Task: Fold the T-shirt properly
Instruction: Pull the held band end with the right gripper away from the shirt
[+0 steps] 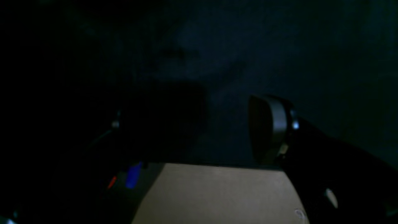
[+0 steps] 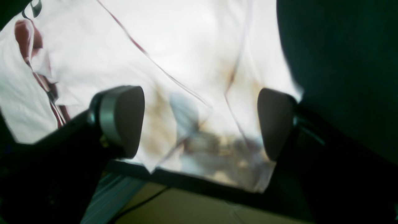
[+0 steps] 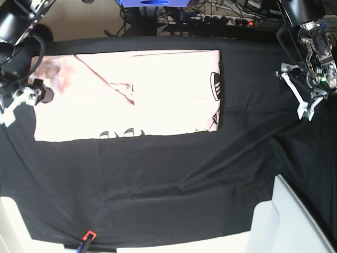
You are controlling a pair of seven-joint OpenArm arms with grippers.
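The pale pink T-shirt (image 3: 126, 95) lies flat on the black table cloth (image 3: 168, 179) as a wide rectangle, with black lettering showing along its front and right edges. My right gripper (image 3: 21, 100) hovers at the shirt's left end. In the right wrist view it (image 2: 199, 121) stands open, its fingers (image 2: 121, 119) wide apart over the shirt's edge (image 2: 192, 62), holding nothing. My left gripper (image 3: 297, 95) is off to the right of the shirt, over bare cloth. The left wrist view is very dark: the left gripper (image 1: 192, 127) looks open, with one finger (image 1: 269, 127) clear.
Cables and a power strip (image 3: 231, 21) run behind the table, beside a blue box (image 3: 155, 3). A red and blue clamp (image 3: 87, 237) sits on the front edge. White table parts (image 3: 295, 221) show at the lower right. The pale floor (image 1: 217, 193) shows past the cloth's edge.
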